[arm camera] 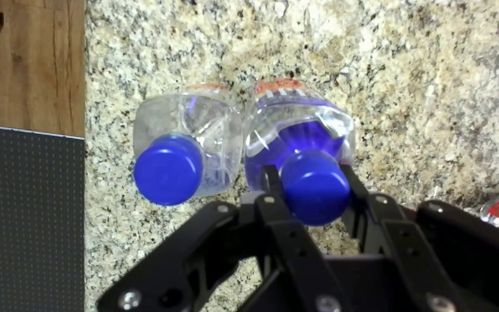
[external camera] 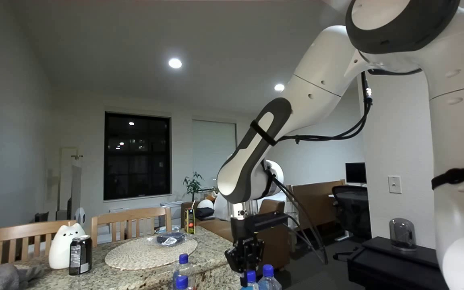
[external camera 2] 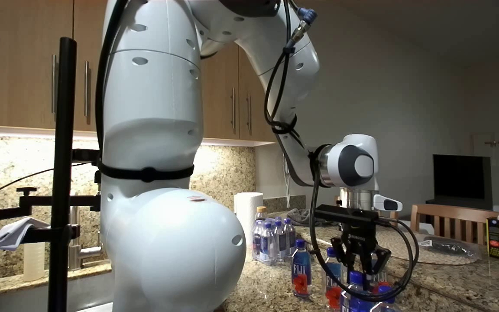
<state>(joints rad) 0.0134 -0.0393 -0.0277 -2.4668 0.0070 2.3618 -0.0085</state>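
Over on the left, a grey cloth [external camera: 2, 277] lies bunched on the granite counter [external camera: 214, 249], and near it stands a white cat-shaped figure [external camera: 60, 249] with a black can [external camera: 80, 255] just beside it. Moving right, I see a round woven mat [external camera: 135, 254] with a dark, clear-wrapped package [external camera: 171, 238] lying on it; a drink carton [external camera: 190, 220] stands upright at the mat's far edge, a straw [external camera: 193, 204] poking out. Nearer to me are two blue-capped bottles [external camera: 183, 259]. Next comes the gripper [arm camera: 312, 184], pointing straight down from the white arm [external camera: 314, 86]. Its fingers [arm camera: 272, 180] pinch the blue cap [arm camera: 315, 188] of an upright clear bottle [arm camera: 299, 130], one pressed to each side; the wrist view shows this best. Purple-blue shows through that bottle, and a patch of red shows on its side. Whether its base touches the granite below I can't tell. Just to its right, from where I stand, is a neighbouring bottle [arm camera: 212, 134], its own cap [arm camera: 169, 169] clear of the fingers. Farther over, a smoky glass dome [external camera: 402, 233] sits on a dark cabinet [external camera: 393, 259], and at the very right the arm's thick column [external camera: 457, 137] rises.
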